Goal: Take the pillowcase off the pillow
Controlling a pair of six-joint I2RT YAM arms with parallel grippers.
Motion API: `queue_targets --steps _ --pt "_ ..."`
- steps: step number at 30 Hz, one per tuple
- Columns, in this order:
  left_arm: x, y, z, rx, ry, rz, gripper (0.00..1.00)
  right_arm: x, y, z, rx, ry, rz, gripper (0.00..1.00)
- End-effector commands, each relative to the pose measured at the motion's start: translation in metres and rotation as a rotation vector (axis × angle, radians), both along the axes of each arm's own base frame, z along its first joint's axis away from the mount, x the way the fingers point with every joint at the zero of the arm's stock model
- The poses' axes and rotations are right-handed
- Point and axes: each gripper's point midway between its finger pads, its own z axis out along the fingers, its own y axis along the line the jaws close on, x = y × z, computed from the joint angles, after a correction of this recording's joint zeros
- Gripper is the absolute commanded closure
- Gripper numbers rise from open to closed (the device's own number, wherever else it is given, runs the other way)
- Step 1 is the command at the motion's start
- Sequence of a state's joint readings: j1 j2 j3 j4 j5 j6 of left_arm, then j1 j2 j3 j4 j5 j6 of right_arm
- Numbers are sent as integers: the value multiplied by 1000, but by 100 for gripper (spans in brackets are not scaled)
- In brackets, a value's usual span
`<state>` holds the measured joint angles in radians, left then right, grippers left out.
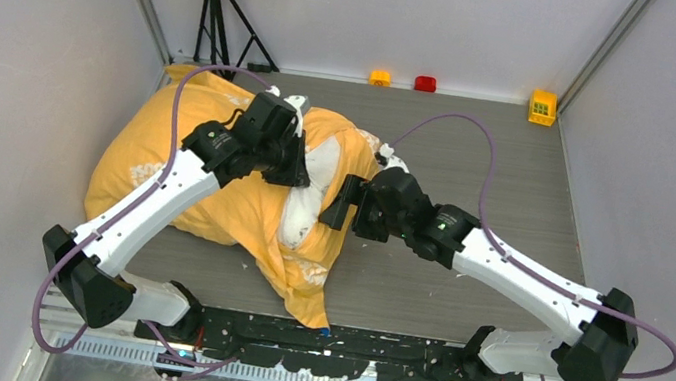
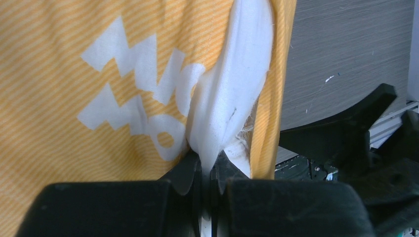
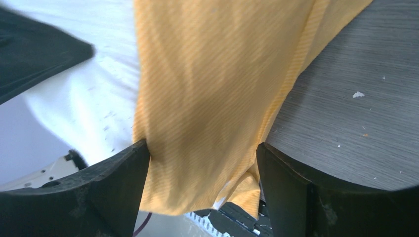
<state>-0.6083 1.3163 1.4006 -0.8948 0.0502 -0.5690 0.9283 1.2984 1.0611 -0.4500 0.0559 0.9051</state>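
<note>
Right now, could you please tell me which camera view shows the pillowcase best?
The top external view: the whole pillowcase shows there, wrapped around most of the pillow. The left wrist view gives only a printed patch beside the shut left gripper; the right wrist view, one fold inside the open right gripper.

Left hand (image 2: pixel 207 170) pinched tight, right hand (image 3: pixel 202 150) spread

Orange-yellow pillowcase (image 1: pixel 146 162) — finely striped, white printed marks — and a white pillow (image 1: pixel 303 208).
</note>
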Motion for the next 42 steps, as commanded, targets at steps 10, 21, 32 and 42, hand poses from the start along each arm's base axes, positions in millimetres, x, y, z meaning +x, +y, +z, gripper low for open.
queue_targets --steps 10,21,32,42 --pt "30 -2 66 -63 -224 38 100 -3 -18 -33 -47 19 -52 71" --pt "41 10 100 -47 -326 87 100 -18 -46 -100 -160 76 -63 99" --pt "37 -1 79 -141 -263 95 100 -32 -22 -166 -136 221 7 100" --pt "28 -13 123 -374 -220 12 100 10 -57 -196 -295 148 -117 100"
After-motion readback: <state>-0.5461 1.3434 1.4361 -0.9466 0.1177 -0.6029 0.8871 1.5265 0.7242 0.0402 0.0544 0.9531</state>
